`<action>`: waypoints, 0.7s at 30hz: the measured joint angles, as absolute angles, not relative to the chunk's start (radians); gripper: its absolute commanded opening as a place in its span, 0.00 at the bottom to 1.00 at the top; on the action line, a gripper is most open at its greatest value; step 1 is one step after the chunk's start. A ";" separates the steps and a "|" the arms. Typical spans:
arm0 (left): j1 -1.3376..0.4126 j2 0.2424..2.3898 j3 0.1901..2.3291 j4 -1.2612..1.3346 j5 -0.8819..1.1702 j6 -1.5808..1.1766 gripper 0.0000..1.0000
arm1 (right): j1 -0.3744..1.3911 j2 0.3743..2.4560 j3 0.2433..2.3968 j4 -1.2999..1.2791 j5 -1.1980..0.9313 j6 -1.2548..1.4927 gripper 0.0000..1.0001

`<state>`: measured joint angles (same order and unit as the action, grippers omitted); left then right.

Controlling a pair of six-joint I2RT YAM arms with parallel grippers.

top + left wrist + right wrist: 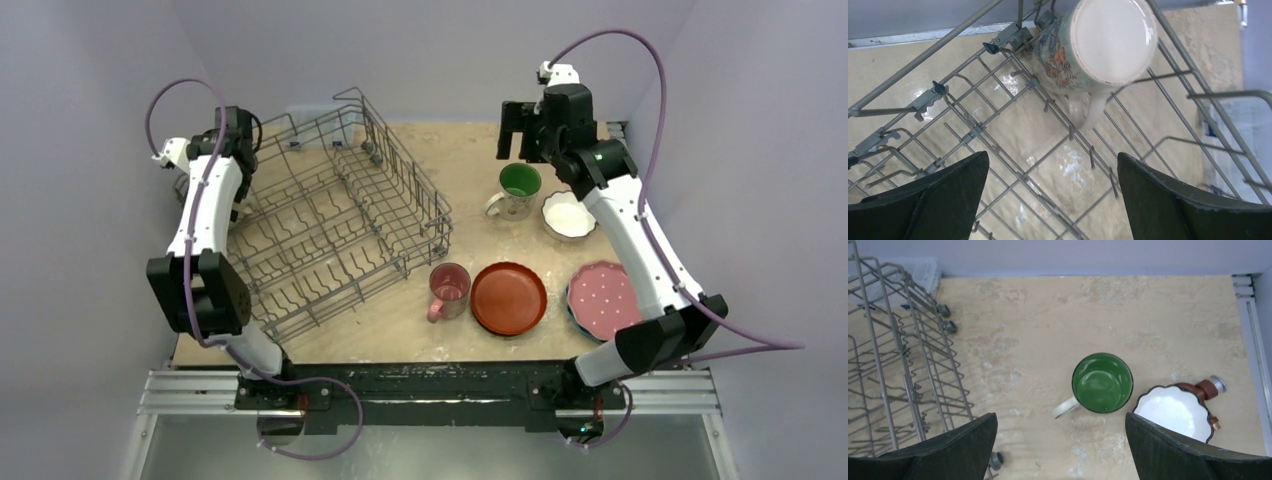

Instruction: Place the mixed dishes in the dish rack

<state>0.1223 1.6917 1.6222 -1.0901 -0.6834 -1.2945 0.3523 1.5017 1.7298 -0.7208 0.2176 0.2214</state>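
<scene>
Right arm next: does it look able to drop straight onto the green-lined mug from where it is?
Probably yes. The right tool hangs open over the mug, which stands upright with nothing over it. Only the white bowl sits close beside it, so that side looks tight for a finger.

I see my left arm point(203, 215) and right arm point(628, 222) as slim white shells linked by blocky black joints. A thin purple cable point(158, 100) runs along each arm. In both wrist views, my fingers point(933, 200) are broad, matte black wedges with slightly rough edges.
</scene>
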 measured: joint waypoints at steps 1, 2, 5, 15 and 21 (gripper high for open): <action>0.122 1.668 1.622 -1.090 -0.667 -1.281 1.00 | 0.352 1.488 1.713 -0.719 0.213 0.226 0.99; 0.122 1.645 1.621 -1.090 -0.649 -1.267 1.00 | 0.352 1.475 1.695 -0.717 0.206 0.233 0.99; 0.122 1.576 1.621 -1.092 -0.579 -1.230 1.00 | 0.352 1.431 1.639 -0.717 0.181 0.252 0.99; 0.122 1.411 1.591 -1.082 -0.048 -1.066 0.96 | 0.352 1.263 1.412 -0.719 0.081 0.323 0.99; 0.053 1.253 1.409 -0.999 0.268 -1.025 0.98 | 0.352 1.124 1.229 -0.711 0.006 0.358 0.99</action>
<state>0.0528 1.2526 1.4086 -0.9989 0.2680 -1.0252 0.3523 1.1236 1.2289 -0.7109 0.0055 0.3580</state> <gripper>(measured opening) 0.977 0.987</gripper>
